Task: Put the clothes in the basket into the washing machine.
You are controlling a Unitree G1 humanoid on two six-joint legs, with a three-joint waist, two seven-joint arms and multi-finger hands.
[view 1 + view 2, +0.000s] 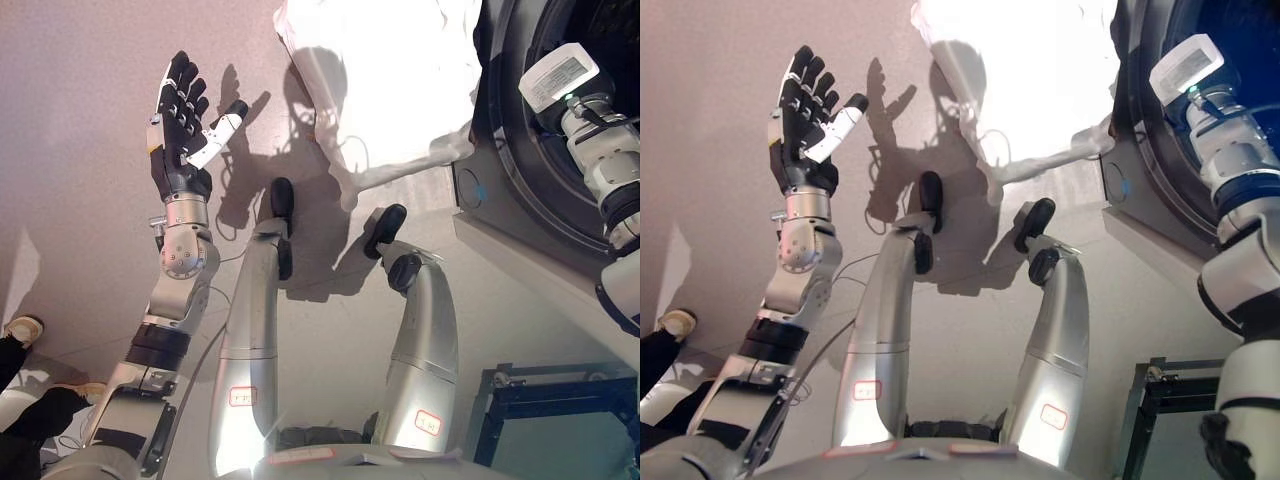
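A white garment (380,70) lies bunched at the top middle, its right edge against the washing machine's (500,215) round opening at the upper right. My left hand (180,115) is held up over the bare floor at the upper left, fingers straight and spread, holding nothing, well left of the garment. My right forearm (600,150) reaches into the dark drum (1240,40). Only the right hand's fingers are hidden inside. The basket, covered by the white garment, shows in both views.
A dark metal frame with a glassy top (560,410) stands at the lower right, below the machine. A person's shoe (22,328) and dark trouser leg (40,415) show at the lower left edge. Pale floor (80,200) spreads across the left.
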